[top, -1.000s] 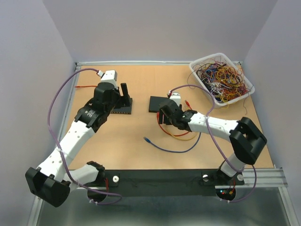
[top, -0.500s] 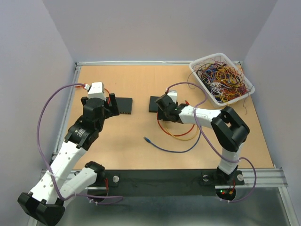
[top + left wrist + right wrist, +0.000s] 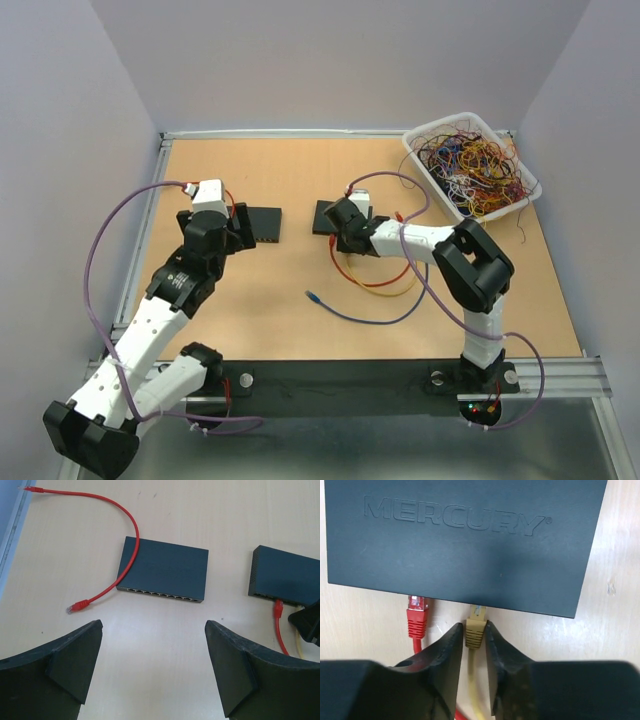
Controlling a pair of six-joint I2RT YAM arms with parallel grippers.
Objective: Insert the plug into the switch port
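A dark switch (image 3: 465, 545) marked MERCURY fills the top of the right wrist view. A red plug (image 3: 417, 617) sits in one of its ports. Beside it a yellow plug (image 3: 474, 629) has its clear tip at the port edge. My right gripper (image 3: 473, 627) is shut on that plug's ribbed boot, one finger on each side. In the top view the right gripper (image 3: 346, 226) is at the near edge of this switch (image 3: 328, 216). My left gripper (image 3: 154, 630) hangs open over bare table, short of a second switch (image 3: 162, 570).
A loose red cable (image 3: 125, 535) curls past the second switch, its plug (image 3: 77, 606) lying on the table. A blue cable (image 3: 365, 316) lies at centre front. A white tray (image 3: 418, 150) of tangled wires stands at the back right.
My left gripper has drawn back from the left switch and opened wider. My right gripper has moved up to the right switch and shut on the yellow plug.
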